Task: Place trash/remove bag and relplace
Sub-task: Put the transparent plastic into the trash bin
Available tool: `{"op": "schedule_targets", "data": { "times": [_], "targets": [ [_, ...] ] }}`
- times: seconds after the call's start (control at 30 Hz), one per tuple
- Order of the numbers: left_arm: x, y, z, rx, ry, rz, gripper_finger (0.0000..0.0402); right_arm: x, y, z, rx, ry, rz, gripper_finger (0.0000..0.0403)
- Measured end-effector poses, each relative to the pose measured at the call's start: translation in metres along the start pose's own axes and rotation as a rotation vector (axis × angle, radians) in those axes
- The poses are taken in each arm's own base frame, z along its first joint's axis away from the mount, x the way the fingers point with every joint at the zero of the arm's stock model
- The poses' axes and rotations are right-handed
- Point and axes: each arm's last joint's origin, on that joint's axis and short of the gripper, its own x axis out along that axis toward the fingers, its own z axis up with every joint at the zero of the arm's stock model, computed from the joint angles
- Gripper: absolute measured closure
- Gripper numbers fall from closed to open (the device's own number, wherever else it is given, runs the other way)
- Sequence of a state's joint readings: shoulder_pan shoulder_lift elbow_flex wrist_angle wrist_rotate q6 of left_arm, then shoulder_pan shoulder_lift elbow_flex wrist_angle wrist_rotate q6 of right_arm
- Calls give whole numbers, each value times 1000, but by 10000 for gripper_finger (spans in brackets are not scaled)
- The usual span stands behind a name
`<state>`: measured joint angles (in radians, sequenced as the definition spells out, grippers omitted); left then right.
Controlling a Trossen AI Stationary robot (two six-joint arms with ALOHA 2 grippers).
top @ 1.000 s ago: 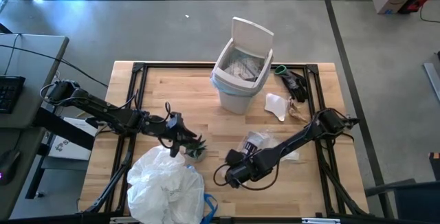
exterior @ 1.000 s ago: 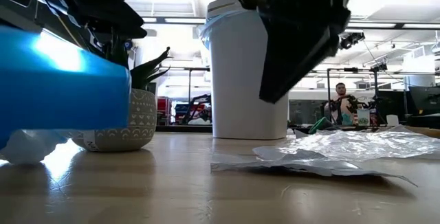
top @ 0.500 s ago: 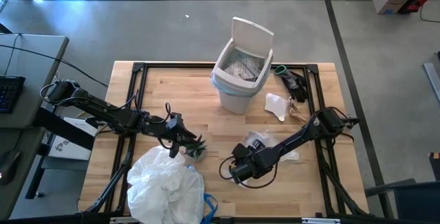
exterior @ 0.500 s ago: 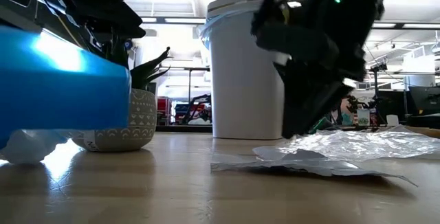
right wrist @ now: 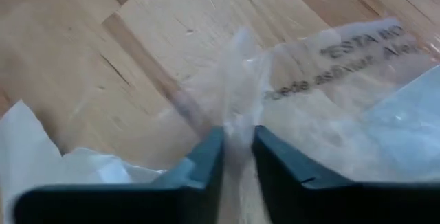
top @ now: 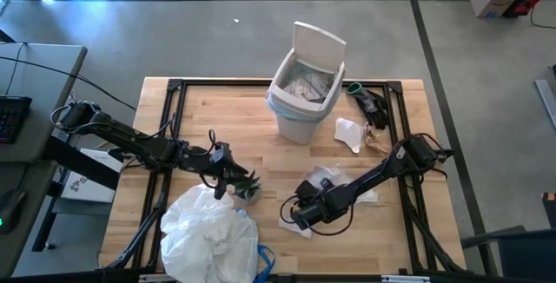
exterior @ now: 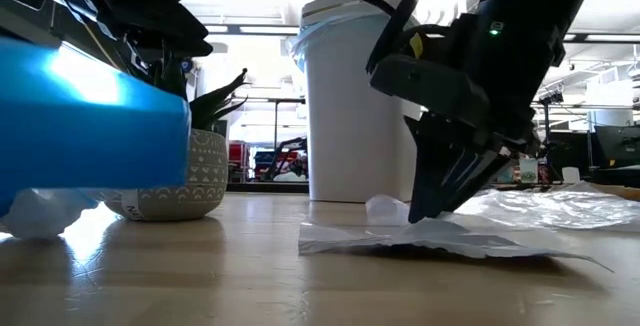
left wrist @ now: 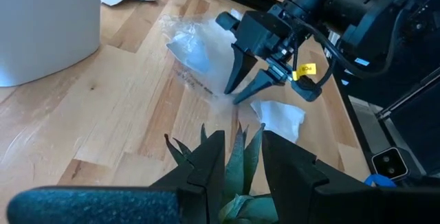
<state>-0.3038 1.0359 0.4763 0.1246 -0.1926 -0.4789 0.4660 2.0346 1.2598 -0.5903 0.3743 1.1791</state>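
The table [top: 217, 118] is seen in light blond wood with darker grain streaks, framed by black rails. A white bin [top: 300, 101] at twelve o'clock is lined with a pale blue bag [top: 276, 102]. A white bag [top: 207, 235] with a bright blue edge is shown at seven o'clock. Green spiky leaves top a cream plant pot [exterior: 180, 176] patterned with scalloped lines. A clear wrapper [right wrist: 323, 80] printed with dark lettering is pinched in the black right end effector [right wrist: 237, 157]. A white paper scrap [left wrist: 278, 117] and a yellow tag [left wrist: 306, 69] are visible.
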Motion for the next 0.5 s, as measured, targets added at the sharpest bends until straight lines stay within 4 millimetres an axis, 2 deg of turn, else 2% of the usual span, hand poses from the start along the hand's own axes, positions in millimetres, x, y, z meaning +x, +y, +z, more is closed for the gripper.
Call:
{"op": "schedule_targets", "data": {
  "times": [0.1, 0.3, 0.5],
  "targets": [
    [0, 0, 0, -2, 0, 0, 321, 0, 1, -2, -3, 1, 8, 392],
    [0, 0, 0, -7, 0, 1, 321, -10, 10, 5, -28, 32, 11, 399],
    [0, 0, 0, -7, 0, 1, 321, -42, 25, 24, -109, 34, -9, 402]
  ]
}}
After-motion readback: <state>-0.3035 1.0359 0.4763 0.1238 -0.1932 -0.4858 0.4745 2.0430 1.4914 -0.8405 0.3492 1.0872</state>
